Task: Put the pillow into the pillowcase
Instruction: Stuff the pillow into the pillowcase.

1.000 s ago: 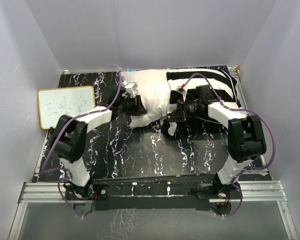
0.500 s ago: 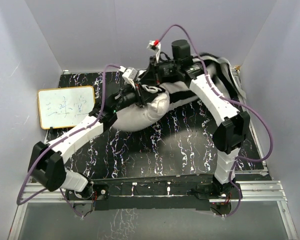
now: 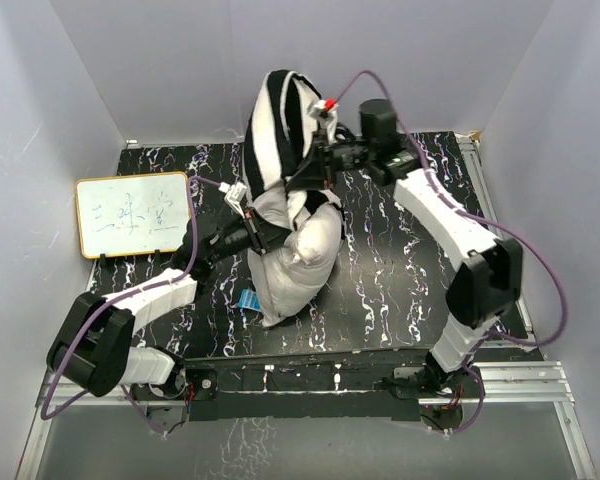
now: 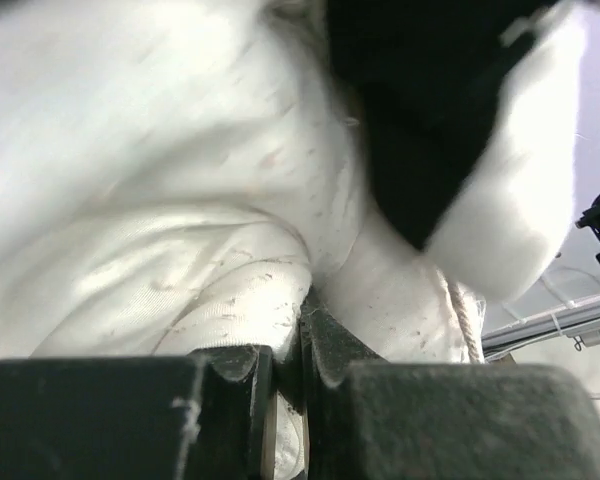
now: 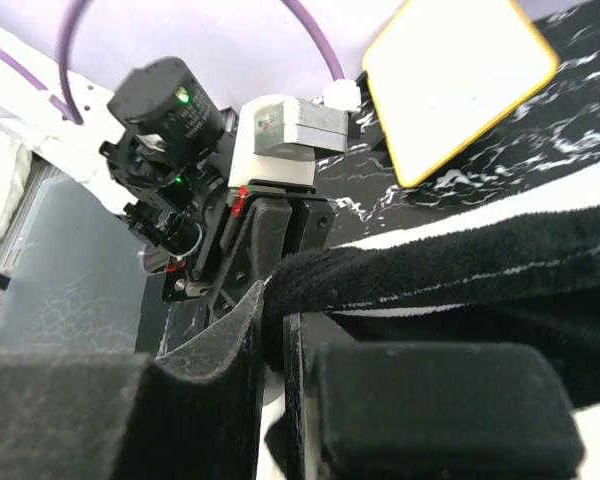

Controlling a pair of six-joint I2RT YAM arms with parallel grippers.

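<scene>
Step in hand: seating the pillow in the sleeve. The right hand (image 3: 320,165) is held high over the far half of the surface (image 3: 400,290). It is clamped on a dark-striped edge of the pillowcase (image 3: 278,120), and in the right wrist view its fingers are together on that fold. The striped cloth stands up beyond this grip as an upright hood.

The pillow (image 3: 298,268) stands on end beneath it. Its upper part is inside the sleeve, while its plump lower part is bare and rests on the surface near the arm bases. The left hand (image 3: 258,232) is closed on white fabric at the pillow's left flank, just below the sleeve's mouth. In the left wrist view the fingers pinch a white fold with a black stripe just above. We judge the fold to be the pillow's, though a white stripe cannot be ruled out. The whiteboard (image 3: 132,213) lies well apart, at the left.

We judge the task about half done. The next move calls for working the sleeve downward over the exposed part, or feeding the pillow upward. The right grip must keep the mouth open, and the left grip must not trap the sleeve's edge.
</scene>
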